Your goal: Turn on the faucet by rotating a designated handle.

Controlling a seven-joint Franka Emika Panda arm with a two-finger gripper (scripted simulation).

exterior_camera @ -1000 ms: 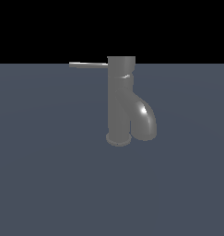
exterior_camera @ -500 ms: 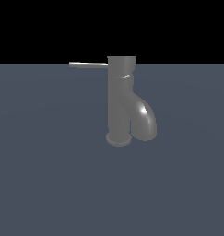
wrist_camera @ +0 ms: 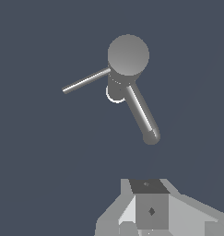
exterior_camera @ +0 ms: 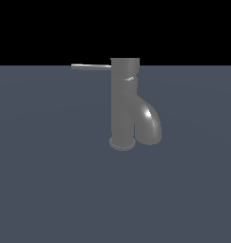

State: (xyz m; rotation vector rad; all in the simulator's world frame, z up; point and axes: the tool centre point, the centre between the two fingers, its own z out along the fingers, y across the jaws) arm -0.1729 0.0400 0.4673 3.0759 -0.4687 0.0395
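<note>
Grey faucet (exterior_camera: 123,102) upright on a flat slate-blue floor (exterior_camera: 45,180), round base flange resting flat on it. Fat curved spout (exterior_camera: 149,124) bending down toward the exterior view's right, bright glint on its shoulder, mouth close above the floor. Thin straight handle (exterior_camera: 91,66) jutting level from the top cap toward the exterior view's left, tip free, touching nothing.

From the wrist view, looking down onto the round top cap of the faucet (wrist_camera: 128,55), handle (wrist_camera: 85,80) running off one way and spout (wrist_camera: 143,113) another, at a wide angle to each other. Gripper (wrist_camera: 150,212) seen as blocky grey housing and dark-padded fingertips at the frame edge, well apart from faucet and handle; fingertips together, no gap seen between them. Holding nothing visible. No containers in sight.
</note>
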